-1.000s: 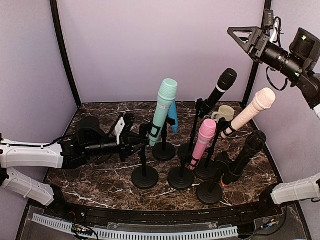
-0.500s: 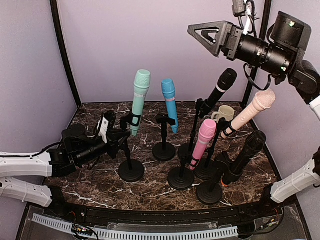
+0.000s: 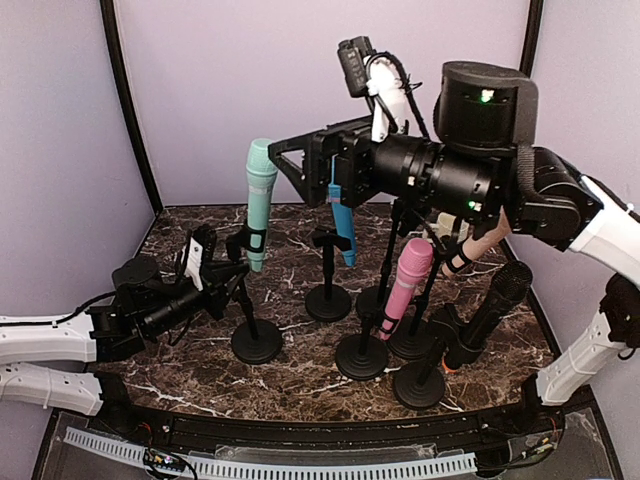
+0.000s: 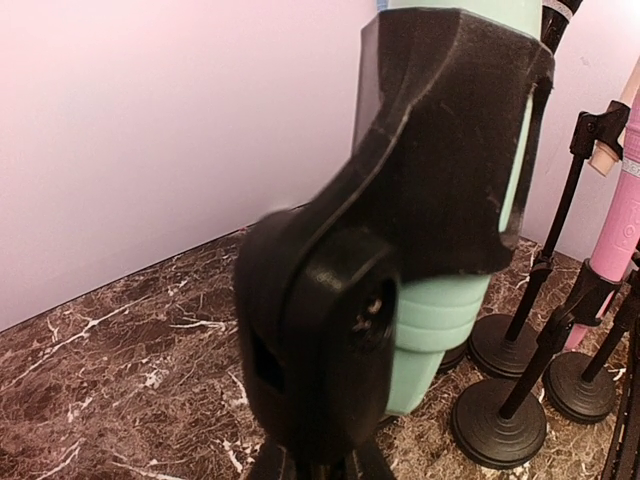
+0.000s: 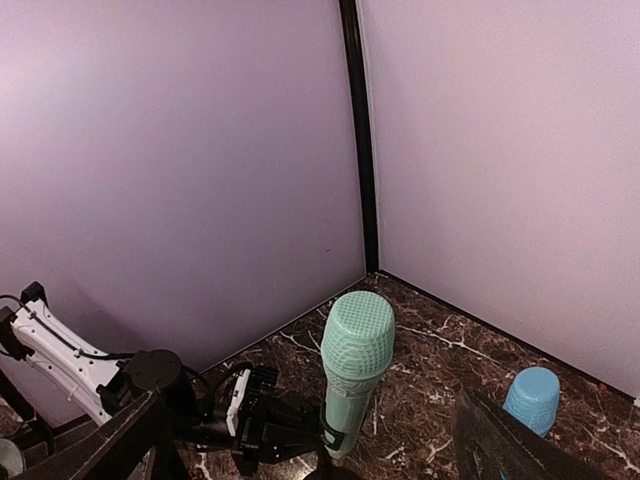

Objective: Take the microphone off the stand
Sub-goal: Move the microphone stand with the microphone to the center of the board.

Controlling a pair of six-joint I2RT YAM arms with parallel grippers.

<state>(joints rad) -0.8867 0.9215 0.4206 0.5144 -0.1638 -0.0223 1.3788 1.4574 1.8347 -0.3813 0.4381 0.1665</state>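
The mint-green plastic microphone stands nearly upright in the clip of a black round-based stand at the left of the dark marble table; the left gripper is pinched tight on that stand's post just below the clip; the right gripper hangs high over the table, fingers spread wide, holding nothing; its wrist view looks down on the microphone's head.

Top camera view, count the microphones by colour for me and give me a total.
Mint green microphone: 1
Blue microphone: 1
Bright pink microphone: 1
Pale pink microphone: 1
Black microphone: 1
Total: 5 in view. The right arm covers part of the scene, so another could be hidden behind it.
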